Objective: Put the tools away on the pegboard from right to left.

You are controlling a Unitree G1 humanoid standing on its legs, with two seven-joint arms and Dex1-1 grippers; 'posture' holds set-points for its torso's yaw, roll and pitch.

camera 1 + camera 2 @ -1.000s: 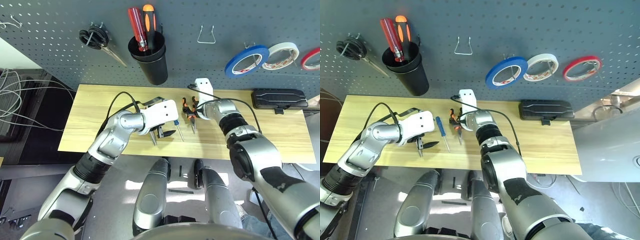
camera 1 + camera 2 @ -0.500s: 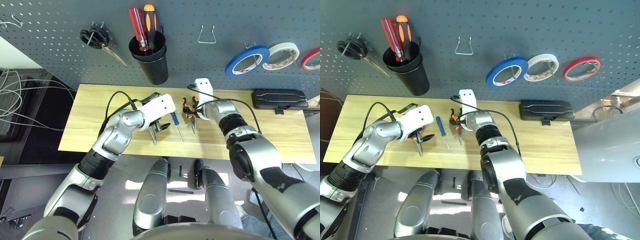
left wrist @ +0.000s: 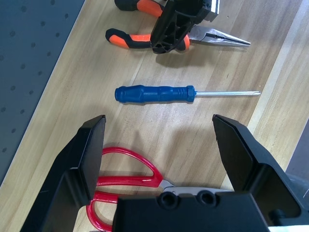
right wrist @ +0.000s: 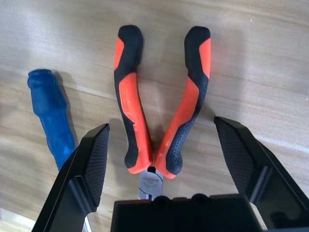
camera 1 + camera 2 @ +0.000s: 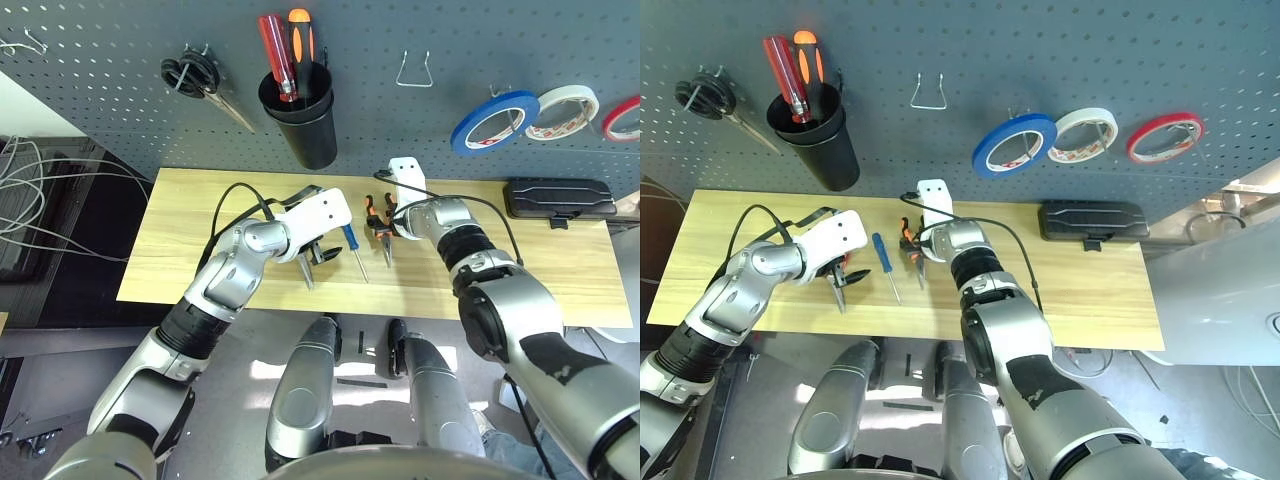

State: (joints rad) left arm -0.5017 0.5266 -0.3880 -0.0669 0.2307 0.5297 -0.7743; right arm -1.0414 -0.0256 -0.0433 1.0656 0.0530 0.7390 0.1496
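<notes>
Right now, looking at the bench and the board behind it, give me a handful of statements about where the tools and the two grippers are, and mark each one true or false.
1. The blue tape ring hangs on the pegboard. True.
2. The pliers are clamped in the right gripper. False: they lie on the table and the gripper's jaws stand open around their handles.
3. The blue screwdriver lies on the table between the pliers and the red scissors. True.
4. The left gripper is shut on the scissors. False: it is open, with the scissors lying under it.
5. The black cup on the board holds two screwdrivers. True.
</notes>
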